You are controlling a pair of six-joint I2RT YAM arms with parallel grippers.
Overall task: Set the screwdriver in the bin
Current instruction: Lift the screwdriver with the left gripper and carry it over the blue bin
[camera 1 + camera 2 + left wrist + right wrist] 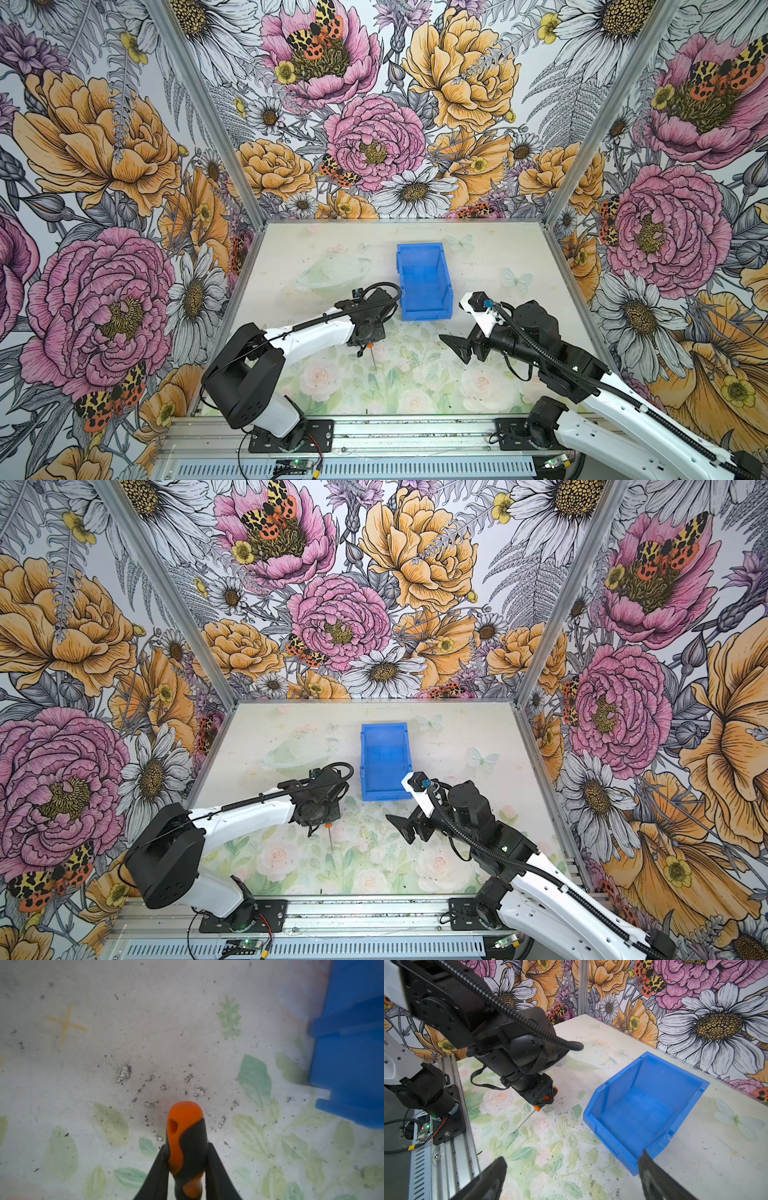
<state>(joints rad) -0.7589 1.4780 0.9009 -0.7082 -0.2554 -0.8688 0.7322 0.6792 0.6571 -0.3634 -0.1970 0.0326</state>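
Rail: rail [415, 440] runs along the front of the table [291, 249], with both arm bases bolted to it.
Left arm: left arm [307, 336] reaches from the rail toward mid-table, wrist bent down.
Left gripper: left gripper [187, 1147] is clamped on the screwdriver's handle, a black finger [158, 1167] pressed to each side.
Screwdriver: screwdriver [185, 1124] is in that grip, left of the bin and nearer the front. Its thin shaft [525, 1120] slants down toward the rail. Whether the tip touches the table I cannot tell.
Bin: bin [427, 315] sits mid-table, just right of the left wrist and farther back, low lip facing the front.
In the way: the bin's tall left wall [363, 754] stands between the screwdriver and the bin floor.
Right gripper: right gripper [572, 1156] is spread wide, holding nothing, near the bin's front right corner. In the right wrist view one finger overlaps that corner.
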